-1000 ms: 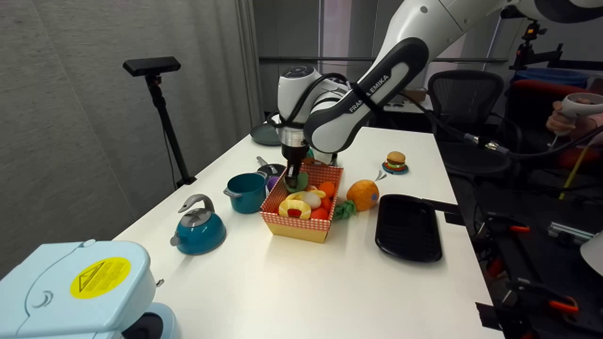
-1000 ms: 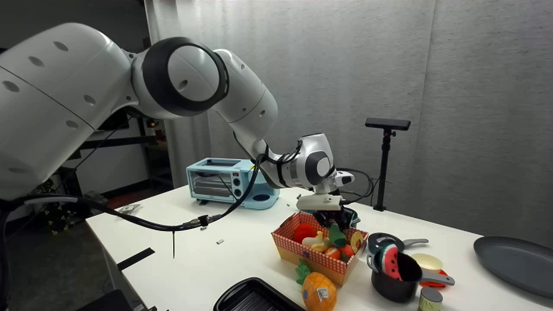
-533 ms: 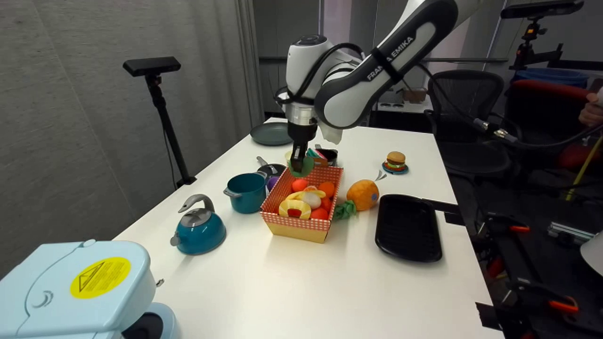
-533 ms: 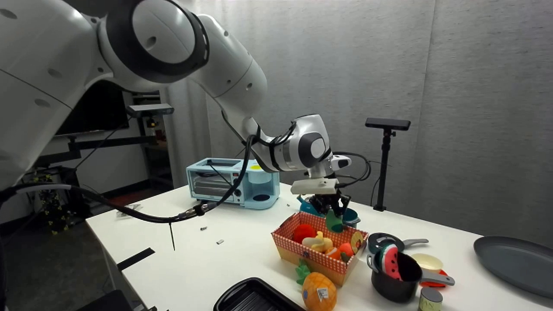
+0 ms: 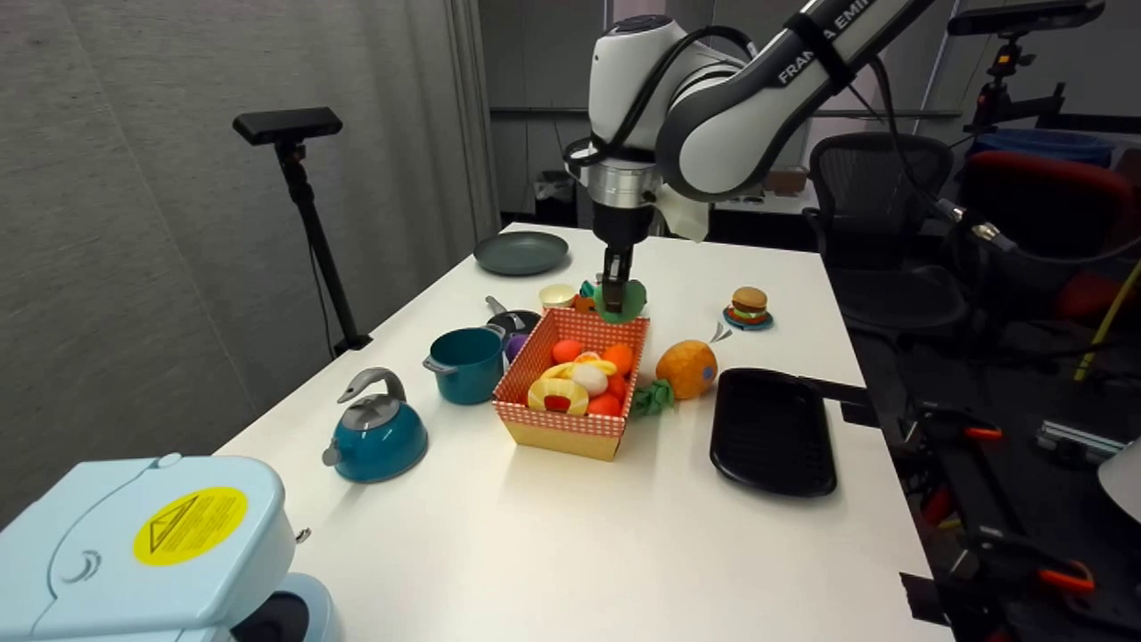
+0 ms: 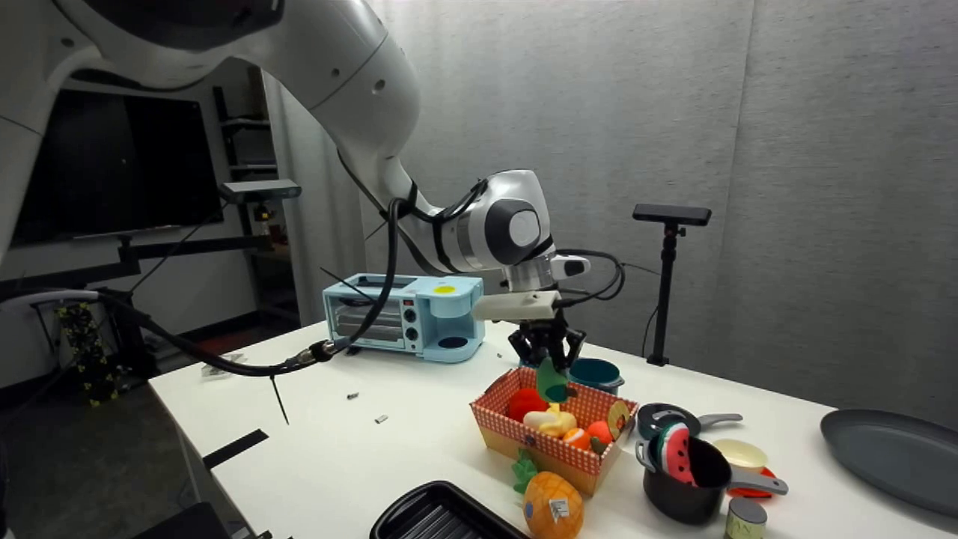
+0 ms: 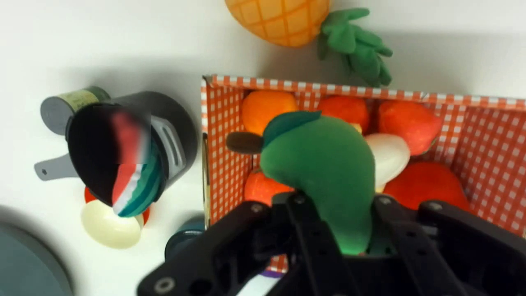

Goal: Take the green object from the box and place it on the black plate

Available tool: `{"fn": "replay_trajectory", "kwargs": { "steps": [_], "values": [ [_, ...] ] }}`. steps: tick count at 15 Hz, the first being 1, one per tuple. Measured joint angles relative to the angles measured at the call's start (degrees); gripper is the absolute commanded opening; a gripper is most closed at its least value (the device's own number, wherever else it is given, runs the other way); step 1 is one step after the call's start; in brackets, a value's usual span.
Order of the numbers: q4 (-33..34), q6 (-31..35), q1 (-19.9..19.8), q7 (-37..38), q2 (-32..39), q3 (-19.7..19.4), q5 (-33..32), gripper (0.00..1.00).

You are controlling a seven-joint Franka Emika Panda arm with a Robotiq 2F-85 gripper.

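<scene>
The gripper [image 7: 339, 202] clamps the green object [image 7: 320, 156] above the box [image 5: 563, 439].

In an exterior view a light-blue appliance [image 5: 169, 544] stands nearest, then a blue kettle [image 5: 379, 443]. The box on the table [image 5: 499, 553] holds a yellow piece [image 5: 545, 392] with a red centre, a pale egg-shaped piece [image 5: 588, 379], red pieces [image 5: 604, 405] and an orange piece [image 5: 619, 358]. A toy pineapple [image 5: 686, 368] lies just beside it, the black plate [image 5: 774, 437] near the pineapple and apart from the box. Past the box's far end, a dark pot [image 6: 677, 494] holds a watermelon slice [image 6: 678, 455]; a dark round plate [image 5: 520, 252] lies farther off. Compared with a second ago, the green object is clear above the box's contents rather than low among them, shifted toward the pineapple's side; a red piece [image 5: 567, 351] formerly behind it shows.
</scene>
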Motion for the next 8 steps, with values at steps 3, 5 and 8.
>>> {"fn": "replay_trajectory", "kwargs": {
  "steps": [3,5,8],
  "values": [
    [-6.4,-1.4,0.0,0.0,-4.6,-0.1,-0.2,0.06],
    [-10.8,-2.4,0.0,0.0,-7.7,-0.2,-0.3,0.06],
    [-17.3,-3.9,0.0,-0.2,-12.5,-0.2,-0.8,0.06]
  ]
}}
